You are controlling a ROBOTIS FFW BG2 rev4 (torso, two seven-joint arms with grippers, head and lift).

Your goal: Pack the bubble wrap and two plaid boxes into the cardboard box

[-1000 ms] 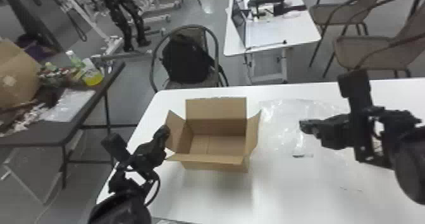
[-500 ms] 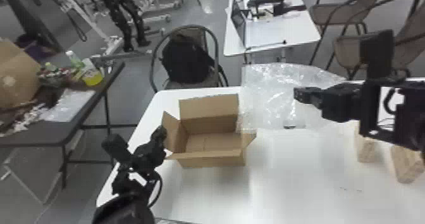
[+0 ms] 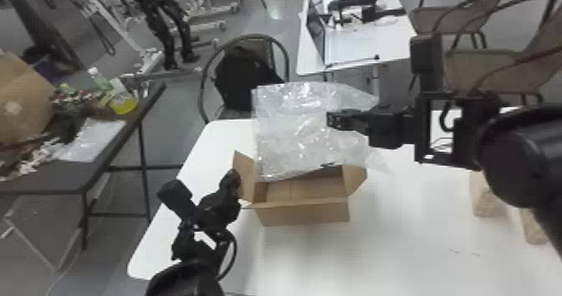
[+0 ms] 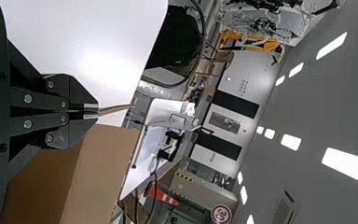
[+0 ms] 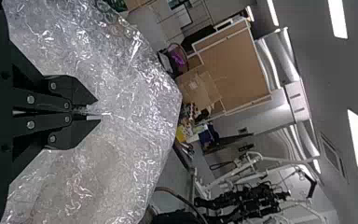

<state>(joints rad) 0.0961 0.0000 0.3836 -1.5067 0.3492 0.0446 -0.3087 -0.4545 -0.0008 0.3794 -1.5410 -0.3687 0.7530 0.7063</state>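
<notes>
My right gripper point(image 3: 334, 120) is shut on the bubble wrap point(image 3: 305, 136), which hangs over the back part of the open cardboard box point(image 3: 307, 213). In the right wrist view the fingers of that gripper point(image 5: 93, 112) pinch the clear bubble wrap point(image 5: 121, 88). At the box's left side is my left gripper point(image 3: 232, 180); in the left wrist view this gripper point(image 4: 93, 111) is shut on a flap point(image 4: 116, 109) of the cardboard box point(image 4: 98, 172). Two plaid boxes point(image 3: 485, 199) point(image 3: 533, 228) stand at the right of the table, partly behind the right arm.
The white table point(image 3: 397, 249) carries the box near its left end. Behind it stands a chair with a black bag point(image 3: 246, 77). A dark side table point(image 3: 54, 182) with assorted items is at the far left.
My right gripper has moved left, lifting the bubble wrap from the table and bringing it over the cardboard box. The plaid boxes have come into sight. My left arm has moved a little to the right, shifting the cardboard box with it.
</notes>
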